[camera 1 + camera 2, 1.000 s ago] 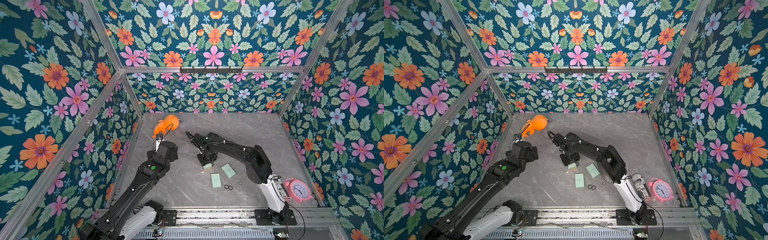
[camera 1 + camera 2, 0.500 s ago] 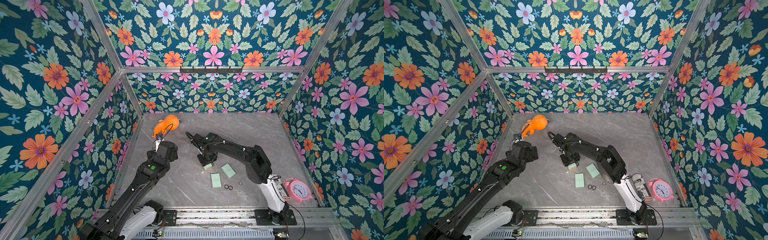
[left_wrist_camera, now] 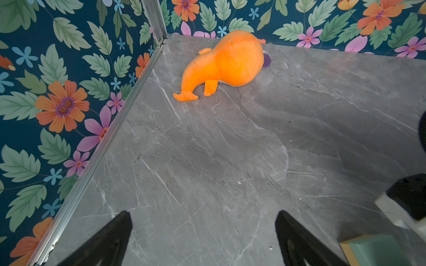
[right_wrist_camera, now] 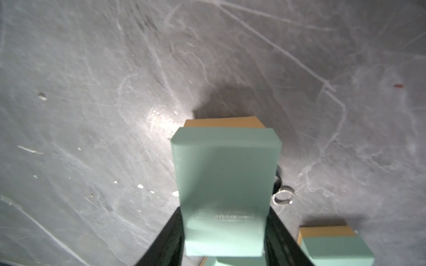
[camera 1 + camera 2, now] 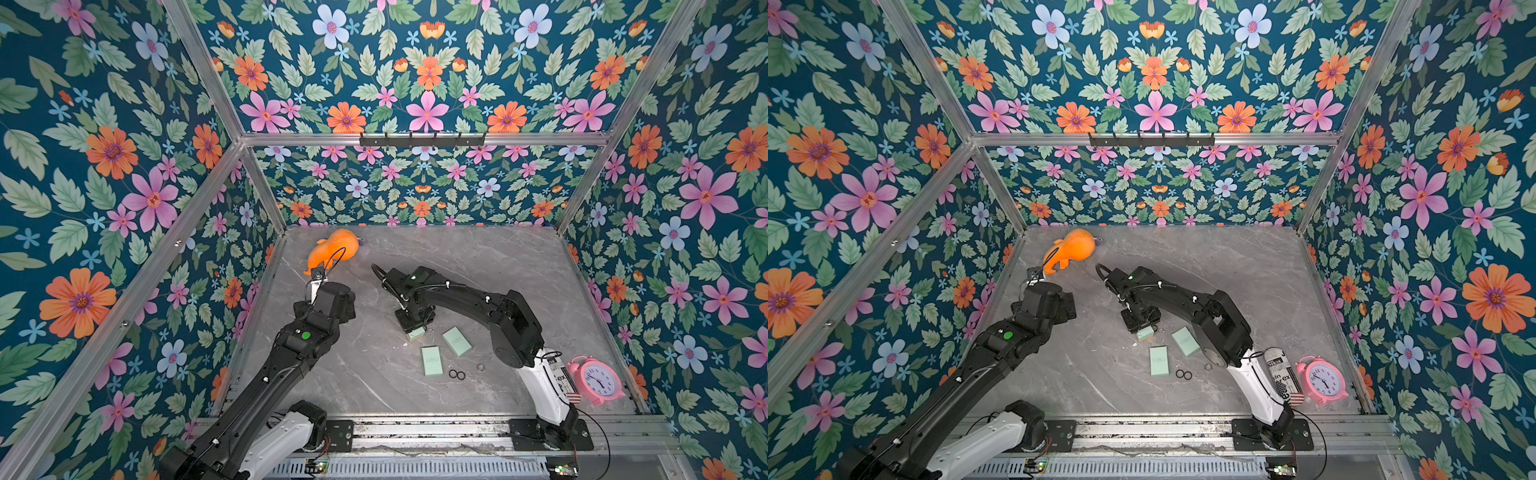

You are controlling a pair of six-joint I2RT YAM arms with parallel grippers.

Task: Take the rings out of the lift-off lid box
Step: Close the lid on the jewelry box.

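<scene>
At the far left an orange plush toy (image 5: 332, 251) lay near the back corner of the desk (image 5: 478, 266). The left claw (image 3: 202, 240) hung before it with its jaws spread as wide as they went, holding nothing.

Further right, the right claw (image 4: 224, 221) was half closed on a mint-green box part (image 4: 226, 175). It gripped the part by two opposite sides, and a brown inner edge showed at the end away from the claw. Whether this was lid or base could not be told, nor whether anything was inside.

Just beside it lay a silvery ring (image 4: 283, 198), a thin hoop with a finely studded band. A second box part (image 5: 431, 360) and a third box part (image 5: 456, 341) lay flat nearby. On their near side two black rings (image 5: 457, 375) touched each other, with a second silvery hoop (image 5: 481, 367) close to them. All the rings in view were out on the desk, none in a claw. A pink alarm clock (image 5: 597, 379) stood at the far right.

The rings looked light, rigid and smooth, likely to skid or roll if nudged. Lying flat, they gave little to pinch. The best hold would probably be across the hoop from above with nearly closed jaws. Any ring inside the box part could instead be tipped out.
</scene>
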